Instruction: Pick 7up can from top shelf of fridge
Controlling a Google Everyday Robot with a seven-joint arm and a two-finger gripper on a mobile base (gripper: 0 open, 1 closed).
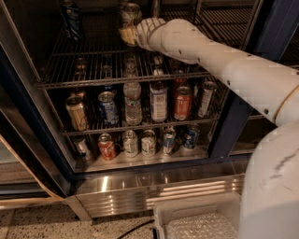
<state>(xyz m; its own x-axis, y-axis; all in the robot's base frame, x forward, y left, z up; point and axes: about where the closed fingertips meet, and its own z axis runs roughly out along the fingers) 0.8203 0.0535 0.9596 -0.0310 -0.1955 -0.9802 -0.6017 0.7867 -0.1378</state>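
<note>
While a bin (196, 219) is sitting in the foreground, the white arm (233, 65) is hanging inside the fridge (140, 186), its gripper (127, 35) sitting at the foot of the 7up can (130, 13), which is standing upright far back on the top shelf (84, 63); the gripper is clamping the can.

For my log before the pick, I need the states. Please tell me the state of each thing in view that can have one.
fridge: door open.
top shelf: sparsely stocked.
7up can: upright, at the tool; lifted or not, cannot tell.
tool: inside the fridge, at the 7up can's lower part.
dark blue can: upright, left on the top shelf.
lower racks: crowded with upright cans and bottles.
</note>
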